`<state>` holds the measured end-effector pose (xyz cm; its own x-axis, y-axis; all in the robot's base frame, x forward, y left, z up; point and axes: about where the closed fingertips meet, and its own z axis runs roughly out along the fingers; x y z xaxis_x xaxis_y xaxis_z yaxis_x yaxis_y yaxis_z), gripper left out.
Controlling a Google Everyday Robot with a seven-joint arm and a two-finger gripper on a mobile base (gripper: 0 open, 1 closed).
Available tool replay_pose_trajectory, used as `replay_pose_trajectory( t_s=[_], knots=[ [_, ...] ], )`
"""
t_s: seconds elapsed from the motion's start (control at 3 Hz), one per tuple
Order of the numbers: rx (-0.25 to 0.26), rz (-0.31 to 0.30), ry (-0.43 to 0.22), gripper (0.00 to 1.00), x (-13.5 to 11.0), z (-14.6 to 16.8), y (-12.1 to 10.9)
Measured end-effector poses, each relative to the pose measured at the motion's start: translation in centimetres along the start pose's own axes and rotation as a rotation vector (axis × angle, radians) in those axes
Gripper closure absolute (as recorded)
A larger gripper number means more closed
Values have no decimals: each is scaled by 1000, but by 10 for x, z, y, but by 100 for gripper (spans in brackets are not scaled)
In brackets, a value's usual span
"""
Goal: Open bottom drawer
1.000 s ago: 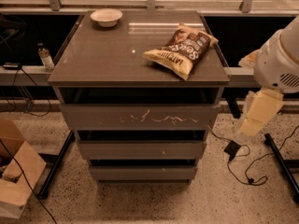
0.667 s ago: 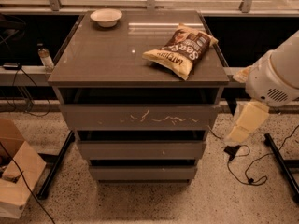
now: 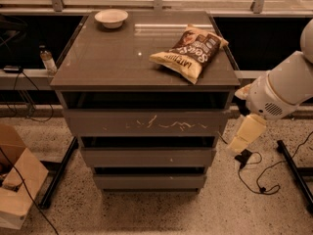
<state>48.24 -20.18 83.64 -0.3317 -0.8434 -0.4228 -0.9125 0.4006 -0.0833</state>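
The bottom drawer [image 3: 149, 181] is the slimmest of three grey-brown handleless fronts, at the foot of the cabinet, with a plain flat front in line with the fronts above. A dark gap shows over it. My gripper [image 3: 240, 140] is a cream piece hanging down and to the left from the white arm [image 3: 279, 94], just off the cabinet's right side at about the height of the middle drawer [image 3: 146, 156]. It is above and to the right of the bottom drawer and touches nothing.
The tall top drawer [image 3: 146, 123] has white scratches. A chip bag [image 3: 190, 50] and a white bowl [image 3: 111, 17] lie on the cabinet top. A cardboard box [image 3: 14, 185] stands at the left, with black cables [image 3: 259, 173] and a black stand leg [image 3: 293, 168] on the floor at the right.
The arm has moved left and down, bringing the gripper closer to the cabinet's right side. The drawers have not moved.
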Motion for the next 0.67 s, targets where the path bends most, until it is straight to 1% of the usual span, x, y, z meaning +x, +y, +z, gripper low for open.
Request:
replay_pose_trajectory(
  t_s=[0.33, 0.67],
  knots=[
    [-5, 24, 16, 0, 1, 3, 3],
    [-41, 51, -12, 0, -2, 28, 15]
  ],
)
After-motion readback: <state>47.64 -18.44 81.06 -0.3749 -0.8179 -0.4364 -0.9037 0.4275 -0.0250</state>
